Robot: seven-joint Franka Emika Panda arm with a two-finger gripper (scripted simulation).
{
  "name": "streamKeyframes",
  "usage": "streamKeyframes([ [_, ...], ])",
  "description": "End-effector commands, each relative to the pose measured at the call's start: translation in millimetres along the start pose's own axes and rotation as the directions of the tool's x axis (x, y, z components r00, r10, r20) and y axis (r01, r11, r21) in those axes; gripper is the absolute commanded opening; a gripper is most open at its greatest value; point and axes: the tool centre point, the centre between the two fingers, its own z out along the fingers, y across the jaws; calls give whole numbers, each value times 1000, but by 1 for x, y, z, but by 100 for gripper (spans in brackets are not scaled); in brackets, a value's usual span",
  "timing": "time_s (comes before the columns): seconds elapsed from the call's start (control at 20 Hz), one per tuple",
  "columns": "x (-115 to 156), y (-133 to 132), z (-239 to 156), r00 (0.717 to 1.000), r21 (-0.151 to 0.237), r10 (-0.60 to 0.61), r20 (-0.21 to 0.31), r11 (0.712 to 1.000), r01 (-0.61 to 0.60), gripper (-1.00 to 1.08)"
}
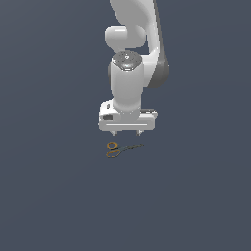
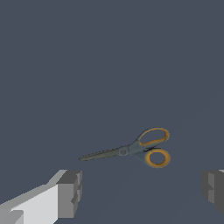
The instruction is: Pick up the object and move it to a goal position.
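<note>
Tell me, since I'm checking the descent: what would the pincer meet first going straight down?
Probably the scissors. The open pincer sits just above the scissors, though depth is unclear.

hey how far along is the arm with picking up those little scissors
Early. Done: the tool is positioned just above the scissors. In hand: nothing; the fingers stand wide apart, and the scissors lie flat on the floor. Left: lowering, gripping, lifting and carrying them to the goal.

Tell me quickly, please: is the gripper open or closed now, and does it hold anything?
Gripper: open, holding nothing; the scissors lie on the floor, apart from its fingers.
</note>
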Motion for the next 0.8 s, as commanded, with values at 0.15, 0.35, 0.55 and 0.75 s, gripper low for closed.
streamKeyframes([
  [0.15, 0, -3, 0, 1000, 4, -4, -1, 1000, 4, 100],
  [0.35, -1, -17, 0, 1000, 19, -21, -7, 1000, 21, 100],
  [0.55, -1, -26, -1, 999, 29, -33, -11, 999, 34, 100],
  [0.75, -1, -25, -1, 1000, 28, -30, -10, 999, 30, 100],
])
